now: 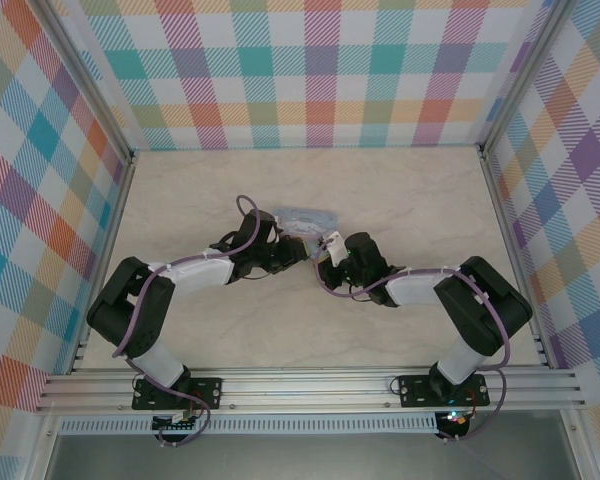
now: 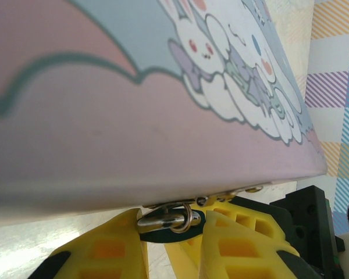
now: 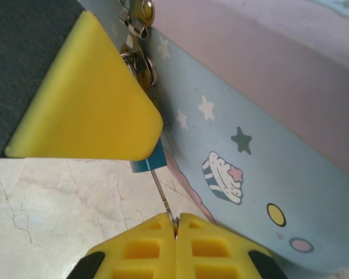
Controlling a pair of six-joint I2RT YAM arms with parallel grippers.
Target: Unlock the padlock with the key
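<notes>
My right hand (image 3: 175,230) has its fingers pressed together on the tail of the key (image 3: 161,195). The key is a thin sliver running up into the underside of the padlock (image 3: 146,164), whose blue body peeks out beneath a finger (image 3: 87,99) of my left hand (image 2: 171,238). That hand is clamped around the padlock where it hangs from the hasp (image 3: 136,14) on the side of the tin (image 3: 262,133), just above the worktop (image 3: 58,203). My main worry is the grip on the key: so little of it sits between the pads that a twist could roll it out, and it would be hard to pick up again. If my wrist axis is off the key's line, turning will bend the shaft or lever it out of the keyway. The tin looks light, so any sideways pull from either hand could drag or tip it. I cannot tell how deep the key is seated; if it is shallow, it will turn nothing.
</notes>
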